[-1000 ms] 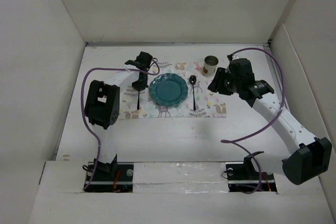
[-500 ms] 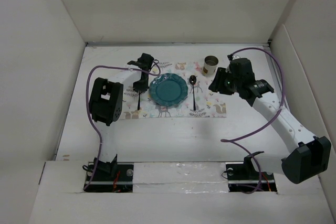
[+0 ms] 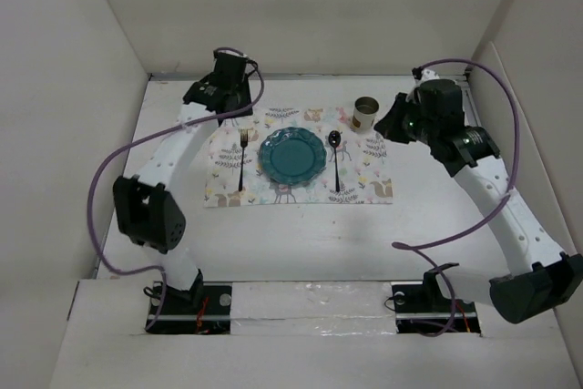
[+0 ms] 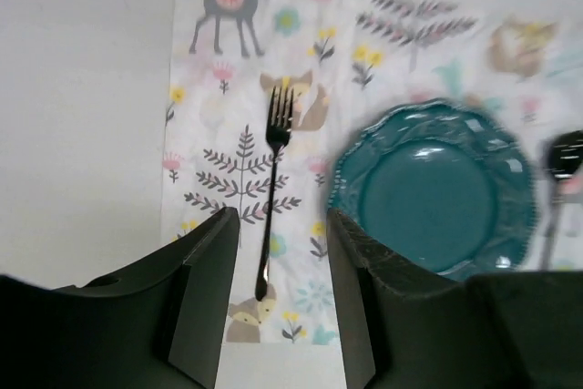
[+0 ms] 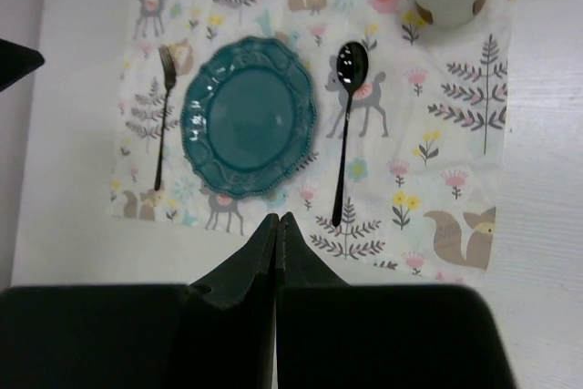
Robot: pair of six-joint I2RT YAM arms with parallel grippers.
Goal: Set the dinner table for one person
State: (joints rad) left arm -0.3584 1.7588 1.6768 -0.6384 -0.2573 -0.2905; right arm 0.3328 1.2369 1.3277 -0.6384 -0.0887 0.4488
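Dinner table (image 3: 273, 234): broad white matte surface, filling the floor between white walls. Arm bases sit at its near edge.

Placemat (image 3: 364, 179): white cloth with pastel deer, foxes and leaves. It lies flat on the table, centred left to right and closer to the far edge than the near one.

Plate (image 3: 292, 154): teal, scalloped rim, on the mat a little left of the mat's middle.

Fork (image 3: 242, 157): dark, on the mat just left of the plate and not touching it. Tines point to the far edge.

Spoon (image 3: 335, 157): dark, on the mat just right of the plate and clear of its rim. Bowl points to the far edge.

Cup (image 3: 365, 115): metal, upright, open mouth up, at the mat's far edge toward its far-right corner.

Left gripper (image 4: 280, 218): raised over the far-left part of the table, beyond the mat's far-left corner. Jaws are partly open; the wrist view shows the fork lying on the mat through the gap.

Right gripper (image 5: 276, 225): raised over the far-right part of the table, right of the cup. Its fingers are pressed together, tips meeting.
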